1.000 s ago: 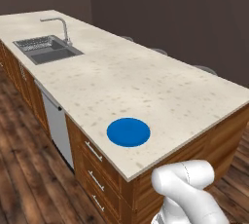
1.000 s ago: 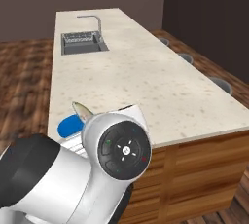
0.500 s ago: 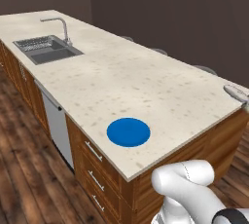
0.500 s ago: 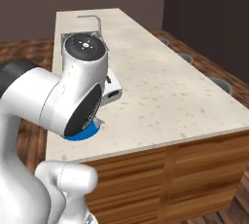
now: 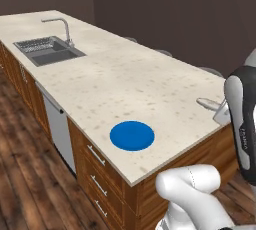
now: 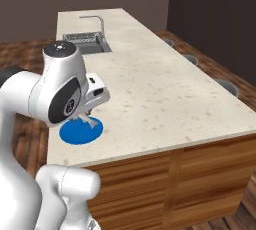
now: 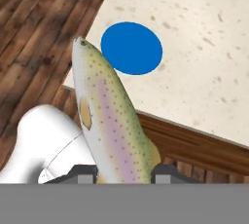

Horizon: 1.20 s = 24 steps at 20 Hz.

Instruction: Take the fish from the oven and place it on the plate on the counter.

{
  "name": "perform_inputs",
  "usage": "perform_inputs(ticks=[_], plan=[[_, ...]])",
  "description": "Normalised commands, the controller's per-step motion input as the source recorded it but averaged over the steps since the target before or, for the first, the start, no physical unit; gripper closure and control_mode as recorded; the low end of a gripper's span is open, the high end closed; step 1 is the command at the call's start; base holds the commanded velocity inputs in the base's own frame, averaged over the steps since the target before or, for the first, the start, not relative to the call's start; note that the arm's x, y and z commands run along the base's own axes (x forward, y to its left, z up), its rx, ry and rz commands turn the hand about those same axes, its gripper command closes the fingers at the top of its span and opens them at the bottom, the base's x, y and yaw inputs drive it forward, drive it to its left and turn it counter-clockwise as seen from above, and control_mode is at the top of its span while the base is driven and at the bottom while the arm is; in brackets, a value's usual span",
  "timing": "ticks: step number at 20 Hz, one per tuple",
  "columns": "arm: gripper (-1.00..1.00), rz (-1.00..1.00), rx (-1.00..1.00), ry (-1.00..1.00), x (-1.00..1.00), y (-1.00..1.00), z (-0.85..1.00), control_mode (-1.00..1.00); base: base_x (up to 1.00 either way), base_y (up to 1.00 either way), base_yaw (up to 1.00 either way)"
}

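Steel sink (image 5: 49, 52) with faucet (image 5: 61, 28), wooden floor (image 5: 27, 186).

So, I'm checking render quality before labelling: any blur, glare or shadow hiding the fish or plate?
Hand view: fish sharp in the tool, plate evenly lit. Left base view: plate crisp, no glare, barely any shadow. Right base view: the arm covers part of the plate; no blur.

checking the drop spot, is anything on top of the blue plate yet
Nothing lies on the plate; its blue face is bare on the counter. The gripper holds the fish in the air.
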Motion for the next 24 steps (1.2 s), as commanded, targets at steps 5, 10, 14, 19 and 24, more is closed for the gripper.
perform_inputs(ticks=[5, 10, 14, 19, 24], plan=[[1.00, 0.01, 0.00, -0.03, 0.30, 0.00, -0.40, -1.00, 0.00, 0.00, 0.00], [1.00, 0.00, 0.00, 0.00, 0.51, 0.17, -0.24, -1.00, 0.00, 0.00, 0.00], [1.00, 0.00, 0.00, 0.12, 0.54, 0.29, -0.11, -1.00, 0.00, 0.00, 0.00], [1.00, 0.00, 0.00, 0.12, 0.45, 0.33, -0.23, -1.00, 0.00, 0.00, 0.00], [1.00, 0.00, 0.00, 0.07, 0.48, 0.20, -0.50, -1.00, 0.00, 0.00, 0.00]])
